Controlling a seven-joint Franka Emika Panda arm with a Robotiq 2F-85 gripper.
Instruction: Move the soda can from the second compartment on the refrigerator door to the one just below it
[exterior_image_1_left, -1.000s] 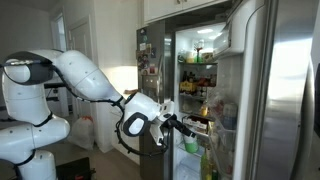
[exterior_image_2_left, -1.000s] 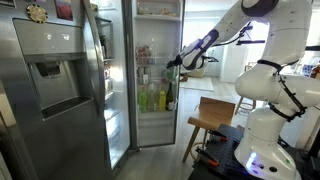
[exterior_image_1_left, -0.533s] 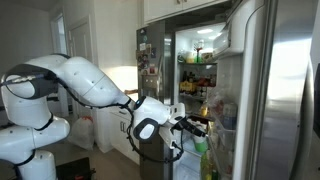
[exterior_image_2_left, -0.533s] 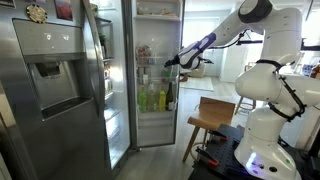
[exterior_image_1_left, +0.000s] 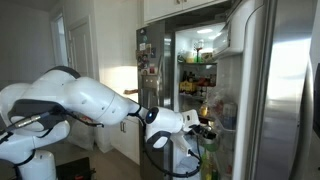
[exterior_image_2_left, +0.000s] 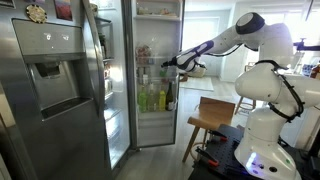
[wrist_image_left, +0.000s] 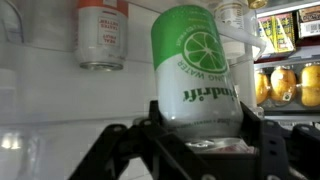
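Bright kitchen walls and a doorway sit behind the big open fridge. The refrigerator door (exterior_image_1_left: 290, 100) swings out wide, steel outside and white inside. My gripper (exterior_image_1_left: 205, 130) reaches in by its white side.

In the wrist view the soda can (wrist_image_left: 197, 65) fills the middle. It is green with a lime on it. My fingers (wrist_image_left: 150, 125) are squeezed on its two sides, so the can is right between them, not off to one side. The can leans at a slant. Its words look upside down, so that picture may be flipped. Another can with a red label (wrist_image_left: 102, 35) stands beside it, not touching. Some yellow fruit (wrist_image_left: 285, 85) is farther back.

I think the can is at the second bin, and the bin I want is just under it. So the move is out a bit, then down, standing the can tall. It is lifted off already.

A second ago my arm was higher. Now my elbow has dropped low and my fingers have pushed closer to the door.
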